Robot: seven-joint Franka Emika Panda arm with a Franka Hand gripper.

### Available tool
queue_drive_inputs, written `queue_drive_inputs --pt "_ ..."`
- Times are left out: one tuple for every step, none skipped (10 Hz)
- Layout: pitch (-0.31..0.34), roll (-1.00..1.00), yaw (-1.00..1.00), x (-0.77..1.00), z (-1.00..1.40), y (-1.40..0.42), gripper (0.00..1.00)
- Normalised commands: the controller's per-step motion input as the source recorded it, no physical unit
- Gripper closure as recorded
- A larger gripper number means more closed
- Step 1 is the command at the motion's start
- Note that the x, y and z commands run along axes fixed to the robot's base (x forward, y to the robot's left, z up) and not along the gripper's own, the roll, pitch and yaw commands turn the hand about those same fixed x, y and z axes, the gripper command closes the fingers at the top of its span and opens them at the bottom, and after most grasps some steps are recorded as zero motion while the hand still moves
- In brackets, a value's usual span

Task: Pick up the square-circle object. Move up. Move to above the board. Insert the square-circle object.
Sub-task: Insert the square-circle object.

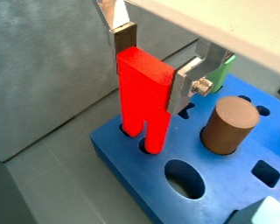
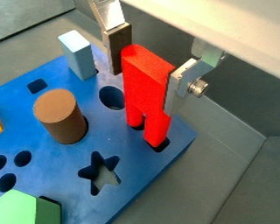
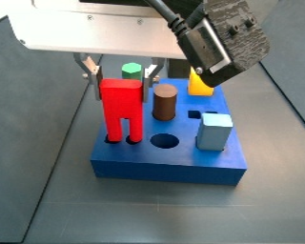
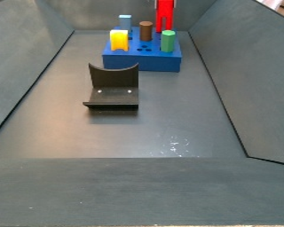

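On the blue board (image 3: pixel 168 157), the red square-circle object (image 1: pixel 143 96) stands upright, its two legs sunk in holes at the slab's corner, directly between the silver fingers (image 2: pixel 111 31) of the gripper (image 1: pixel 157 63), which flank its top, closed on it.

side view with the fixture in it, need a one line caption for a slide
Gripper above the red block on the blue board, fixture in front.
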Motion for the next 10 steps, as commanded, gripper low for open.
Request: queue_drive_inputs --pt "0.000 0.01 -0.04 0.00 -0.06 0.00 1.00" --pt "0.004 0.14 -0.37 0.09 -0.21 -0.05 1.00" --pt "0.019 0.02 -0.11 0.05 -0.02 0.00 1.00" --pt "0.000 0.02 0.00 0.00 -0.01 0.00 1.00" --pt "0.006 0.13 -0.09 0.00 -0.11 0.00 1.00" --pt "0.003 0.11 -0.07 -0.01 -0.06 0.00 1.00" --pt "0.000 0.00 -0.01 0.00 0.00 0.00 1.00" --pt "0.000 0.02 -0.01 -0.02 0.00 0.00 1.00" --pt "0.000 0.07 -0.08 -0.02 -0.21 -0.13 1.00" --pt "0.000 0.05 -0.02 0.00 -0.21 -0.21 1.00"
